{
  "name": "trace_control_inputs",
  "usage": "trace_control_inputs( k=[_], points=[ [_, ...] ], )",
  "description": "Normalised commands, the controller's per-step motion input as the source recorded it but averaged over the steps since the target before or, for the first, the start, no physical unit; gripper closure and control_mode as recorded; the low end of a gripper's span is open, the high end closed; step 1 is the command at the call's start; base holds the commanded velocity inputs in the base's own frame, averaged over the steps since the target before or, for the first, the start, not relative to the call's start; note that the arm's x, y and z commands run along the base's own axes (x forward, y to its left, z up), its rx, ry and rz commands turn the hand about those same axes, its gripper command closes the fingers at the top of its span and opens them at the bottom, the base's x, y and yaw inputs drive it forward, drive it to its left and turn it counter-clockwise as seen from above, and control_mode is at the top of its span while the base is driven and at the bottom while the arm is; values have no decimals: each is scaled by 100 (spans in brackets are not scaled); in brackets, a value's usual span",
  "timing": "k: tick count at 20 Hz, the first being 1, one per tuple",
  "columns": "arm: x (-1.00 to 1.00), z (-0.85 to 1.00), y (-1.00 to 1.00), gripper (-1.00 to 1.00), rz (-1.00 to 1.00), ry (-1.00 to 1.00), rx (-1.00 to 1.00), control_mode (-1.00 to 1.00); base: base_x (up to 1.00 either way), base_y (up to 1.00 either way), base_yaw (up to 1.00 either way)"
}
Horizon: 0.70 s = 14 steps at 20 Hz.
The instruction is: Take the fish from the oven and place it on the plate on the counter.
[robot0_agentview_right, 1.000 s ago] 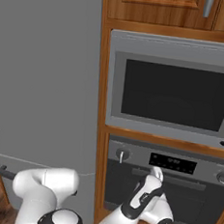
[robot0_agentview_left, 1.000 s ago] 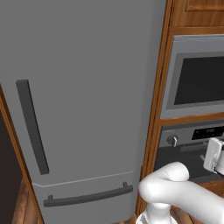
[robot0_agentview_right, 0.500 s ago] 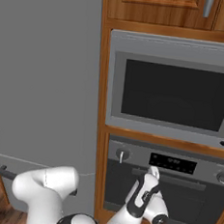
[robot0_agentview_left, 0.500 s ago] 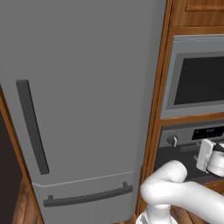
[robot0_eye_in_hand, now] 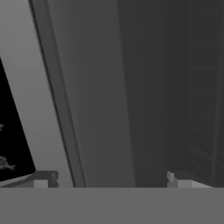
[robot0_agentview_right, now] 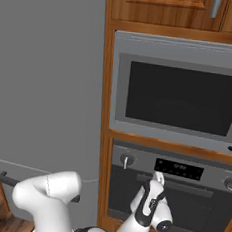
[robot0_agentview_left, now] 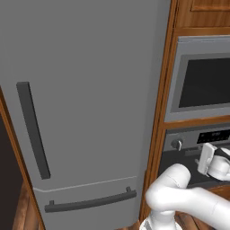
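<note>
Jaws [robot0_eye_in_hand: 109, 178] spread wide, empty, close against oven [robot0_agentview_right: 181, 192] door handle [robot0_agentview_right: 174, 184]; door shut.

You are facing the oven [robot0_agentview_right: 171, 193] – its front reads as brushed steel-grey metal, matt, with a dark glossy display strip at 12 o'clock on the panel and a dull dark door below. The microwave [robot0_agentview_right: 183, 92] above it has the same matt grey frame round a black, smooth window. The fridge [robot0_agentview_left: 85, 103] is flat matt grey with darker matt handles. Around them the cabinet frame [robot0_agentview_right: 102, 137] is warm, grained wood with a slight sheen – and the arm [robot0_agentview_left: 188, 200] looks like smooth white plastic.
</note>
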Motion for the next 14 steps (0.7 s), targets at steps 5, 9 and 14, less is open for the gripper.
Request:
trace_control_inputs(
  k=[5,9,14],
  points=[
    [24,-7,0,-100,0,-7,0,-100,0,0,0],
    [26,-6,0,-100,0,-3,0,-100,0,0,0],
    [27,-1,0,-100,0,-3,0,-100,0,0,0]
  ],
)
